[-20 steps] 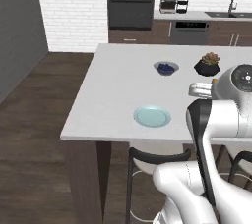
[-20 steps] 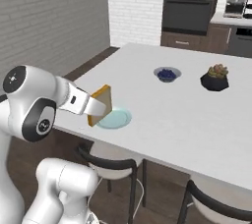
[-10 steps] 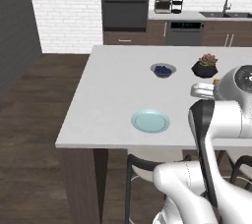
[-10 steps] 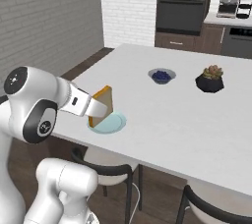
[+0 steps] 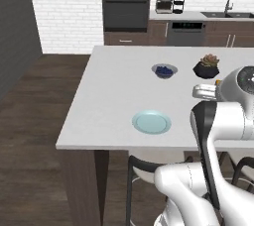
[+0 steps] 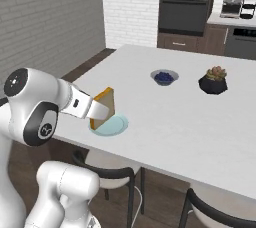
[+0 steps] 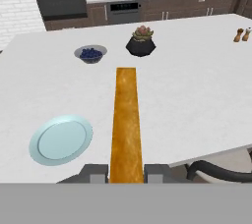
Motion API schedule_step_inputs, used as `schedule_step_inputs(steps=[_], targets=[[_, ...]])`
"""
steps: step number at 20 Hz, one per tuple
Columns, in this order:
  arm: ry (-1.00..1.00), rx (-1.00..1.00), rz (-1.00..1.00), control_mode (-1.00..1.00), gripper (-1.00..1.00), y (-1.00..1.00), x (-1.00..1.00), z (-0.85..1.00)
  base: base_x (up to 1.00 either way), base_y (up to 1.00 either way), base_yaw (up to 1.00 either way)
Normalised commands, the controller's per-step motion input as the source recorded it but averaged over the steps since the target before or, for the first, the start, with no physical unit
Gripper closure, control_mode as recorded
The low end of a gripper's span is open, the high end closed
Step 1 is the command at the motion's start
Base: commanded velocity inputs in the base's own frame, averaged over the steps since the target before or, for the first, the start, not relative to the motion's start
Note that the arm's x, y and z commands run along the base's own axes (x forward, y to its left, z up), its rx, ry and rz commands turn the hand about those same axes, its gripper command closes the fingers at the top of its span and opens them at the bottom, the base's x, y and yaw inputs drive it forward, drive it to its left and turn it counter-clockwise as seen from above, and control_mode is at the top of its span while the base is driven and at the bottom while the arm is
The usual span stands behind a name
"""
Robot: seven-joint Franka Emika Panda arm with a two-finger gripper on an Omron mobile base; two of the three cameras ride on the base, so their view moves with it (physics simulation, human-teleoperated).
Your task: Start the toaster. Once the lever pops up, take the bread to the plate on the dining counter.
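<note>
Edgewise, bread (image 7: 126, 120) clamped between fingers (image 7: 95, 171), plate (image 7: 61, 139) beside

Base views flank the dining counter (image 5: 109, 96); hand view skims its top.

Looked matt and smooth across the white-grey table (image 5: 114, 86), with a dark wood-toned base. Showed a faint gloss on the pale blue plate (image 7: 61, 139). Appeared rough and golden on the crust of the bread (image 7: 126, 120).
</note>
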Motion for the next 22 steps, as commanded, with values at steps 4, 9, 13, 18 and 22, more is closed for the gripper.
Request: schedule_step_inputs(steps=[4, 9, 13, 18, 22], targets=[[0.00, 0.00, 0.00, 1.00, 1.00, 0.00, 0.00, 0.00, 0.01, 0.00, 0.00], [0.00, 0.00, 0.00, 1.00, 1.00, 0.00, 0.00, 0.00, 0.00, 0.00, 0.00], [0.00, 0.00, 0.00, 1.00, 1.00, 0.00, 0.00, 0.00, 0.00, 0.00, 0.00], [0.00, 0.00, 0.00, 1.00, 1.00, 0.00, 0.00, 0.00, 0.00, 0.00, 0.00], [0.00, 0.00, 0.00, -1.00, 1.00, 0.00, 0.00, 0.00, 0.00, 0.00, 0.00]])
